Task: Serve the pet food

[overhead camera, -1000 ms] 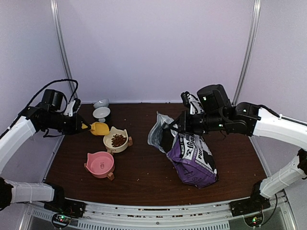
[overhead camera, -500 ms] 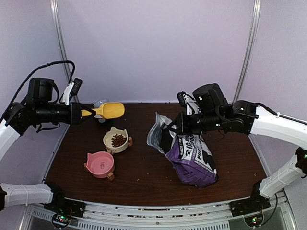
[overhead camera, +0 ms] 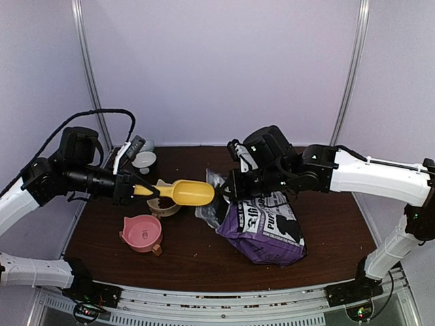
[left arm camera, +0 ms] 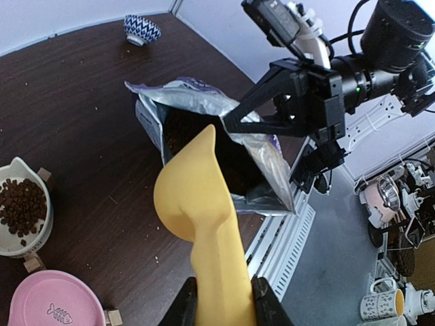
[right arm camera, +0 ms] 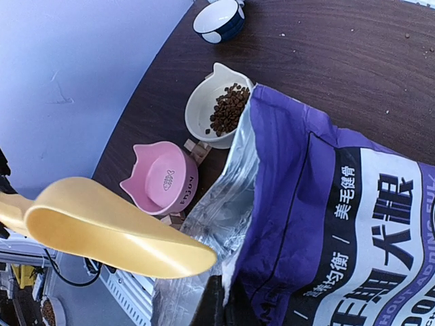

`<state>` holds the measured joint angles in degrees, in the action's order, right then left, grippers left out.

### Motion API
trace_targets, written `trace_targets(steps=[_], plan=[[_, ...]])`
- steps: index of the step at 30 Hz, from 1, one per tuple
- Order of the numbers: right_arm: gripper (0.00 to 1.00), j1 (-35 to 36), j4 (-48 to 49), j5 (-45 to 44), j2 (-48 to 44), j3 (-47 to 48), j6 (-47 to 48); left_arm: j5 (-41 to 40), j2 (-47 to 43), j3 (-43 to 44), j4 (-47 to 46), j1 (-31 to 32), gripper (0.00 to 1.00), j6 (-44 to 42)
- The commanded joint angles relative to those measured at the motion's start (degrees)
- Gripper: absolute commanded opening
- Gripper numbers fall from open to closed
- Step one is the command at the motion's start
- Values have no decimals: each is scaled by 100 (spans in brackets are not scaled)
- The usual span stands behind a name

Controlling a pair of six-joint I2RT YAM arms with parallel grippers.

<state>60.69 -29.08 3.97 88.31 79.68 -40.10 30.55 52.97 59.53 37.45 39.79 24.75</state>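
Observation:
My left gripper (left arm camera: 223,309) is shut on the handle of a yellow scoop (left arm camera: 197,197). It holds the scoop in the air with its tip at the open mouth of the purple bag (overhead camera: 265,227). No kibble shows in the scoop (right arm camera: 109,227). My right gripper (right arm camera: 228,305) is shut on the silver-lined rim of the bag (right arm camera: 340,204) and holds the mouth open. Dark kibble shows inside the bag mouth (left arm camera: 183,132). Pet food (right arm camera: 228,109) also lies in the cream cat-eared bowl (left arm camera: 17,238). The pink bowl (overhead camera: 141,233) is empty.
Two small blue-and-white bowls (overhead camera: 144,160) stand at the back left; another shows behind the bag in the left wrist view (left arm camera: 141,28). The cream bowl (overhead camera: 163,207) sits under the scoop (overhead camera: 185,193), with the pink bowl (right arm camera: 163,180) in front of it. Crumbs dot the brown tabletop.
My left arm swung the scoop from the back left, over the bowls, rightward to the bag mouth. My right gripper shifted the bag's top to the left.

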Motion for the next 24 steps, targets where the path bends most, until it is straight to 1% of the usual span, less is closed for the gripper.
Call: trace_targets(steps=[1,4,7,9,12,15,19,21,24], plan=[[0,118,-189,-145,191,380,139,-300,300,-106,-365,286,4,-42],[0,212,-255,-202,318,547,155,-891,666,-64,-440,614,4,-47],[0,320,-255,-203,431,690,147,-1974,1180,26,-561,1003,4,-159],[0,374,-243,-213,463,771,151,-2749,1633,-11,-900,1221,3,-181],[0,417,-228,-220,454,816,146,-3417,2447,-10,-1622,1407,2,-81],[0,420,-118,-219,339,693,101,-3477,3448,396,-2218,1634,1,-105],[0,397,10,-198,166,485,58,-2814,4401,1061,-2571,1867,1,-147],[0,372,46,-172,76,377,34,-2450,4621,1187,-2676,1883,0,-81],[0,303,147,-128,-140,186,-14,-1993,4641,1080,-2837,1883,0,-81]])
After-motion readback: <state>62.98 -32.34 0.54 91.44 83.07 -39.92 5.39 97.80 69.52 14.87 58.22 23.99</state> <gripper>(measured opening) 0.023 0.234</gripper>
